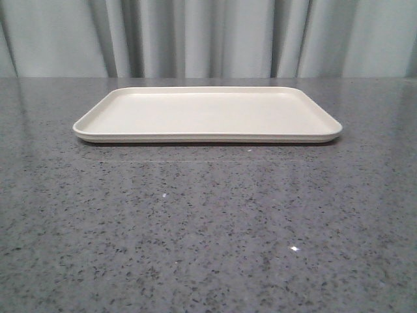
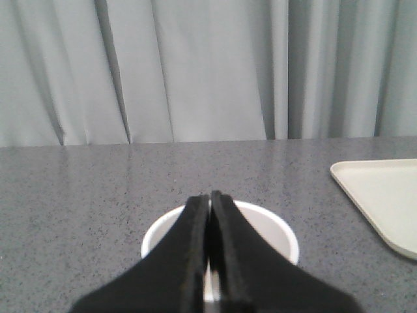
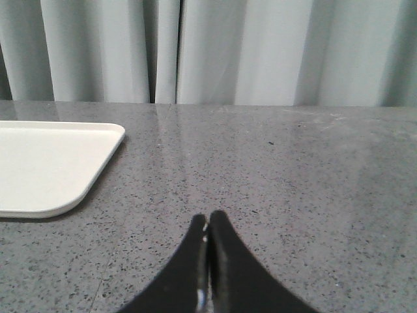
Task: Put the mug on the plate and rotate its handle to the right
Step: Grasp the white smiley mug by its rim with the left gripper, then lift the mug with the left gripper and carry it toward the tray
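Note:
The cream plate [image 1: 208,114] lies bare at the table's far middle in the front view, where neither the mug nor a gripper shows. In the left wrist view the white mug [image 2: 277,235] stands upright on the table, open top facing the camera. Its handle and smiley face are hidden. My left gripper [image 2: 210,195] hovers over the mug's opening with its jaws together and nothing between them. The plate's corner [image 2: 384,195] lies beside and apart from the mug. My right gripper [image 3: 208,218] is shut and empty over bare table, with the plate's other end [image 3: 45,163] off to its side.
The table [image 1: 208,248] is grey speckled stone. A pale grey curtain [image 1: 208,39] hangs along its far edge behind the plate.

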You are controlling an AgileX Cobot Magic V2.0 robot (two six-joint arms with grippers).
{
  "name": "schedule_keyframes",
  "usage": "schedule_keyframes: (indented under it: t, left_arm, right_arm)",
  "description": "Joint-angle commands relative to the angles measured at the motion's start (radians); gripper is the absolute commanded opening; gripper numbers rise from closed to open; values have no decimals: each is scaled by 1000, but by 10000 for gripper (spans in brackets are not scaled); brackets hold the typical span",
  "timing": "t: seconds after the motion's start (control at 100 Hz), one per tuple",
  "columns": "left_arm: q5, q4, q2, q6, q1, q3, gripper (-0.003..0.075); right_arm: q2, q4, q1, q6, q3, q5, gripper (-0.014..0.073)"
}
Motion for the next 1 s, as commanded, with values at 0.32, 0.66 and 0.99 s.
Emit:
schedule_keyframes:
  t: [0.32, 0.66, 0.99]
  left_arm:
    - [47, 0, 222, -9, 2, -203, -19]
    - [40, -23, 255, -9, 2, -214, -18]
    - [213, -11, 437, -29, 2, -380, 307]
  right_arm:
    - [249, -13, -3, -6, -281, 214, -61]
    - [253, -12, -3, -6, -280, 210, -61]
    - [253, -12, -3, -6, -280, 212, -61]
